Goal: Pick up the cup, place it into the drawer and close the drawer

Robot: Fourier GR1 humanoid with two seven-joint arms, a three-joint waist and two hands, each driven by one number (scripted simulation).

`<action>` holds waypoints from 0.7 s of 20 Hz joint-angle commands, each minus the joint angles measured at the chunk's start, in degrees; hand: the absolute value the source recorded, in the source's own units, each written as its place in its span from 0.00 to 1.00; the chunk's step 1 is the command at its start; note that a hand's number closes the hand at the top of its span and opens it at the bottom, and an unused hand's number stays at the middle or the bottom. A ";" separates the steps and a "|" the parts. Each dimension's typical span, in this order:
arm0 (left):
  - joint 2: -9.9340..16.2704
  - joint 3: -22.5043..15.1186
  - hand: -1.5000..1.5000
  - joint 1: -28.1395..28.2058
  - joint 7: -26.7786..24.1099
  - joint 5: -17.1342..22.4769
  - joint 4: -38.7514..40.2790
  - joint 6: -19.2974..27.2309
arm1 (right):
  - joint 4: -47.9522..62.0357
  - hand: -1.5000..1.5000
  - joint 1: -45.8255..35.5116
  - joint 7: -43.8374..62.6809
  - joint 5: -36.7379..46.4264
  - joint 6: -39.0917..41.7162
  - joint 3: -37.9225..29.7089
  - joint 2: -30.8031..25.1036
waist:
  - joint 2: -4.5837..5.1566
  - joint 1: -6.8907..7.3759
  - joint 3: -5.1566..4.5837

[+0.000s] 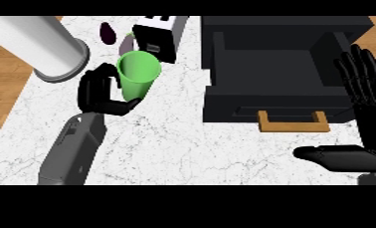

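A green cup (138, 74) stands tilted at the left of the marble counter, its open mouth facing up toward me. My left hand (100, 94) is curled round the cup's lower part from the left, thumb under its base. The black drawer (283, 72) stands pulled open at the right, with a wooden handle (293, 122) on its front. My right hand (358, 117) rests open at the right edge, fingers up beside the drawer and thumb pointing left below it.
A large white and grey cylinder (46, 47) lies at the back left. A black and white toaster-like box (160, 35) stands right behind the cup, with a dark purple object (108, 32) and a grey one (126, 48) beside it.
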 commanded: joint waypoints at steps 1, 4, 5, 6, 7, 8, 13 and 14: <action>-0.86 -1.36 1.00 -5.24 6.58 0.48 -8.07 3.18 | 2.08 0.00 0.70 -2.59 0.93 -0.29 0.60 1.18 | 0.06 0.12 0.03; -3.02 -3.99 1.00 -4.70 13.70 0.45 -16.30 5.98 | -0.47 0.00 4.21 -3.00 -1.22 2.25 -1.31 -0.64 | -0.01 -0.12 0.01; -4.25 -5.03 1.00 -4.82 16.29 0.00 -19.28 8.31 | -1.17 0.00 3.81 -1.65 -0.15 1.06 0.36 0.74 | -0.03 0.03 0.00; -4.59 -5.94 1.00 -4.00 18.08 -0.06 -21.99 8.59 | 0.41 0.00 3.90 -3.94 2.18 0.46 1.99 1.86 | 0.05 0.13 0.00; -4.64 -6.20 1.00 -5.51 18.99 0.03 -21.87 8.35 | 0.23 0.00 0.14 -0.61 -1.18 1.03 -1.75 -1.03 | 0.15 -0.11 -0.03; -4.70 -5.92 1.00 -9.30 22.41 -0.22 -21.91 11.10 | -0.94 0.00 -1.53 2.50 -2.17 1.10 -1.46 -1.46 | 0.13 -0.18 -0.03; -7.30 -11.61 1.00 -15.56 30.24 -2.76 -23.34 19.24 | 0.52 0.00 -2.43 2.05 -2.25 0.81 -1.88 -1.35 | 0.27 -0.57 -0.03; -7.32 -10.98 1.00 -16.62 31.49 -2.44 -23.44 19.14 | 1.02 0.00 -1.31 0.25 -0.52 0.64 -0.51 -0.45 | 0.31 -0.57 -0.04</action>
